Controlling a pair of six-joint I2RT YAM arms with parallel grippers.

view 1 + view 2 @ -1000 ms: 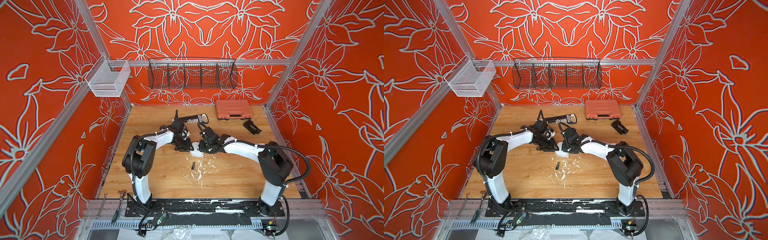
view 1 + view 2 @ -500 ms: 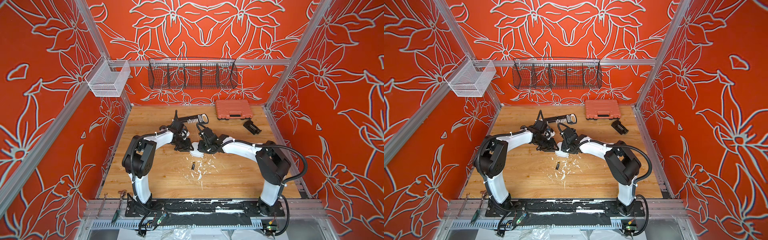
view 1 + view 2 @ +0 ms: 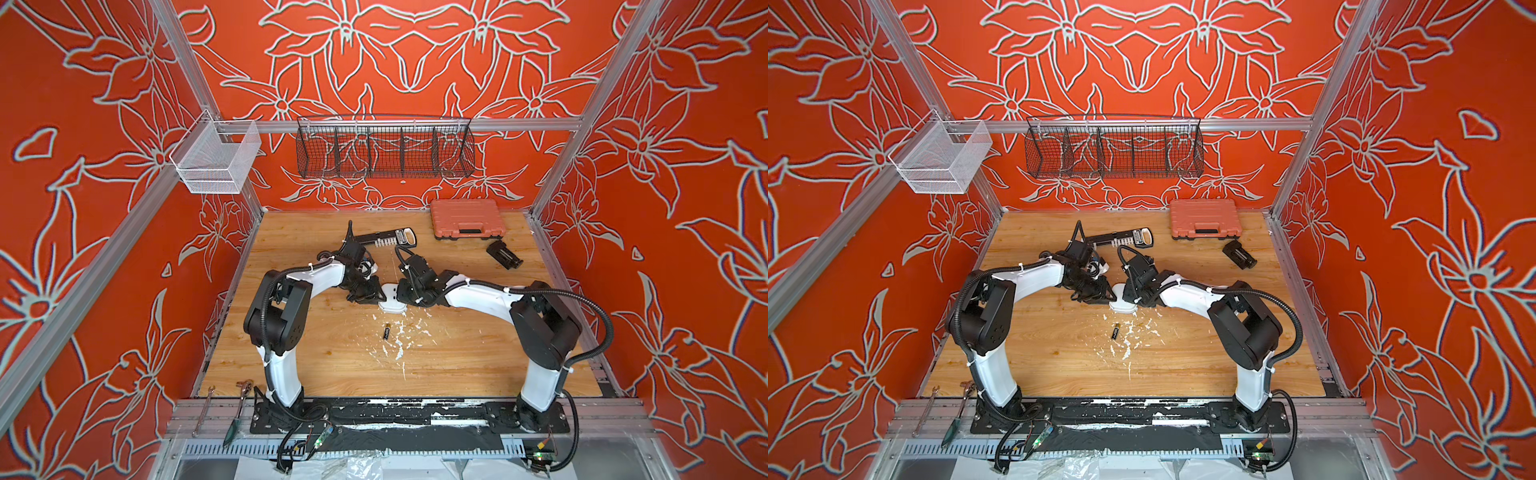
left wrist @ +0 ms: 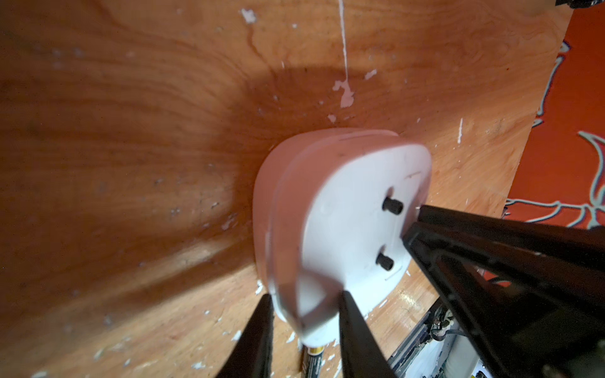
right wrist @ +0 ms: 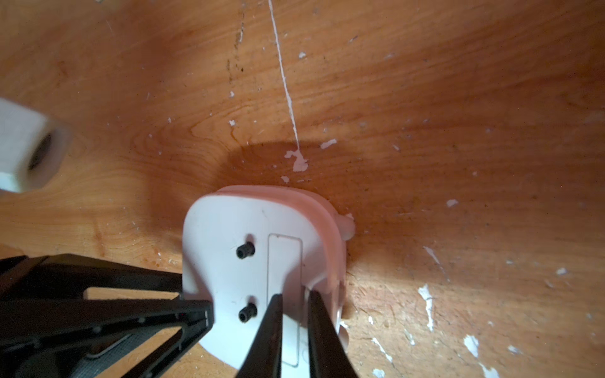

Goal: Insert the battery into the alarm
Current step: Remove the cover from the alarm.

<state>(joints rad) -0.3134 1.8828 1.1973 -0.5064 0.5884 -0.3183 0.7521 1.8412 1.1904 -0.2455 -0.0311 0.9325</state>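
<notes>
The alarm (image 3: 392,303) (image 3: 1123,305) lies face down on the wooden table, its plain white back with two black knobs (image 4: 393,205) facing up. My left gripper (image 4: 306,294) (image 3: 380,296) is shut on one corner of the alarm (image 4: 327,229). My right gripper (image 5: 296,294) (image 3: 401,297) comes from the opposite side. Its jaws are nearly together and its tips rest on the alarm (image 5: 229,229), astride the edge of the battery cover (image 5: 284,261). Whether they pinch anything is unclear. The battery (image 3: 386,332) (image 3: 1115,331) (image 4: 314,358) lies loose on the table just in front of the alarm.
White flakes (image 3: 400,343) litter the wood around the battery. Behind the arms lie a long black-and-white tool (image 3: 384,239), an orange tool case (image 3: 465,218) and a small black part (image 3: 503,255). A black wire basket (image 3: 384,149) and a white mesh basket (image 3: 216,160) hang on the walls.
My right gripper's jaws have drawn closer together and that arm's elbow has shifted slightly. The alarm, the battery and the left arm have stayed put.
</notes>
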